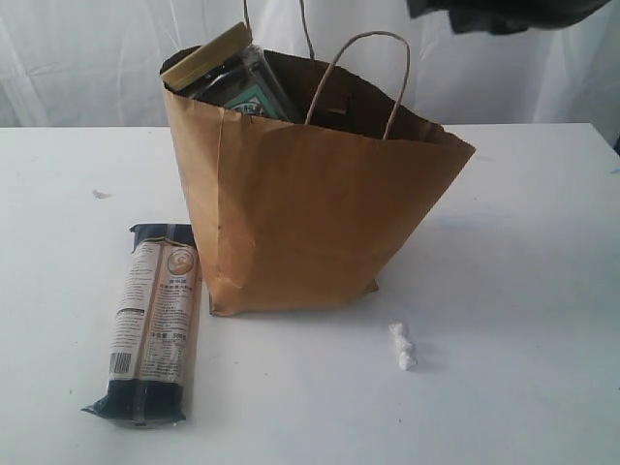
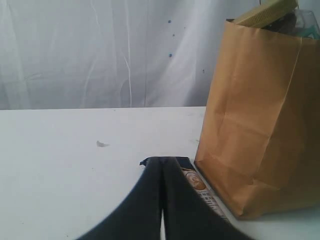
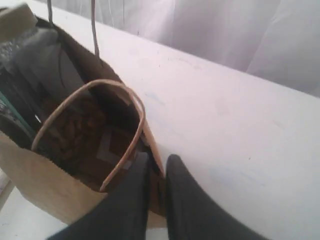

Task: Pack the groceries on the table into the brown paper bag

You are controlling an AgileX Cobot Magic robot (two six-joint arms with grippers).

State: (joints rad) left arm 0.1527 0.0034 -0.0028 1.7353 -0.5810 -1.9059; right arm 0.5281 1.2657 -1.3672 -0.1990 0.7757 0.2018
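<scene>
I'm holding my left end effector (image 2: 161,162) together near the packet (image 2: 198,183) | right end effector (image 3: 159,161) hovering slightly apart above the bag (image 1: 300,213)

Your left gripper (image 2: 161,161) has its fingers pressed flat together; your right gripper (image 3: 157,160) shows a narrow gap between its fingers, holding nothing; your right arm (image 1: 504,12) sits high.

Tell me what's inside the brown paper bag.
A tan-lidded jar pokes out of the top of the brown paper bag. Lower down, a packet of brownish food shows inside.
</scene>
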